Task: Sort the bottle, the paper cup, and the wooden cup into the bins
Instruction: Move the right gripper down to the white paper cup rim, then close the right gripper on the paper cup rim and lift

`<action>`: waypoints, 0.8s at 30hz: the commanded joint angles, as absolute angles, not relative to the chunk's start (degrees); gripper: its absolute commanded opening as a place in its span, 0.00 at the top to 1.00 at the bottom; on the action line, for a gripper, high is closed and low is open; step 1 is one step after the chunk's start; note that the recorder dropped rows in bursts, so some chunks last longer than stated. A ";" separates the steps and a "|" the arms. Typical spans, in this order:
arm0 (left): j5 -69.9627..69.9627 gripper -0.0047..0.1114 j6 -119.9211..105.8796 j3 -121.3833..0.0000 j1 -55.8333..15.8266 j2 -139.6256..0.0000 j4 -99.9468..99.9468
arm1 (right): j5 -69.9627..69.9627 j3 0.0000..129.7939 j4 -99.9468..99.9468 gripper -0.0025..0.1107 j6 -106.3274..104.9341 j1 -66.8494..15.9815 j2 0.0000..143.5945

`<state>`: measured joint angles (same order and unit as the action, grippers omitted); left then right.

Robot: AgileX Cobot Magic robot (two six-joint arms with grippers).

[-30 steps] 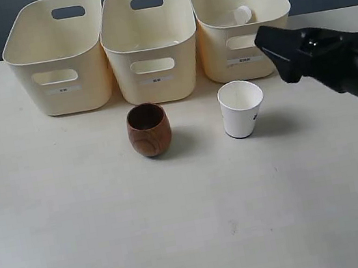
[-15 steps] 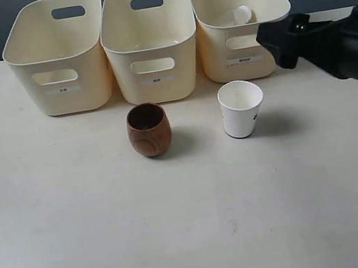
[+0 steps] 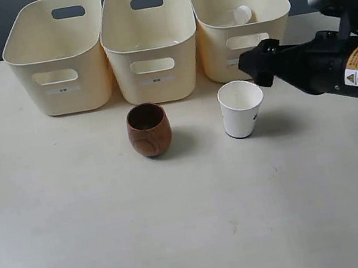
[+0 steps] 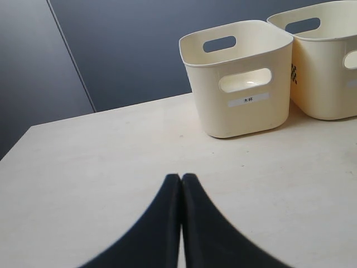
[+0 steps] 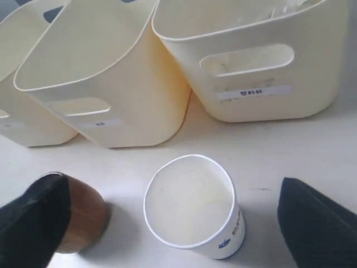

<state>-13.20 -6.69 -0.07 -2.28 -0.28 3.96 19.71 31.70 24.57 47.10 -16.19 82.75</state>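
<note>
The white paper cup (image 3: 242,108) stands upright on the table in front of the right bin (image 3: 215,44). In the right wrist view the paper cup (image 5: 192,206) sits between my right gripper's (image 5: 172,190) wide-open fingers (image 5: 315,223), which do not touch it. In the exterior view the right gripper (image 3: 254,68) hovers just above and right of the cup's rim. The brown wooden cup (image 3: 148,129) stands before the middle bin (image 3: 157,86). The bottle's white cap (image 3: 242,14) shows inside the right bin. My left gripper (image 4: 181,177) is shut and empty above bare table.
The left bin (image 3: 65,98) stands at the back left, and the left wrist view shows this left bin (image 4: 240,111) ahead of that gripper. The wooden cup (image 5: 83,215) lies just beyond one right finger. Dark wall behind the bins.
My right arm has swung left and down from the table's right side, bringing the open gripper over the paper cup. The cups and bins have not moved.
</note>
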 commanded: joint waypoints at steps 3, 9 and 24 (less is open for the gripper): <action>-12.89 0.96 -6.58 0.00 -2.47 0.00 3.96 | 20.48 32.99 27.84 0.14 50.08 -16.16 87.03; -12.89 0.96 -6.58 0.00 -2.47 0.00 3.96 | 21.20 33.23 27.96 0.14 50.09 -16.16 90.49; -12.89 0.96 -6.58 0.00 -2.47 0.00 3.96 | 19.80 37.33 27.96 0.14 50.18 -16.16 96.50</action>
<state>-13.20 -6.69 -0.07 -2.28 -0.28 3.96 20.16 36.94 27.42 50.09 -16.19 96.08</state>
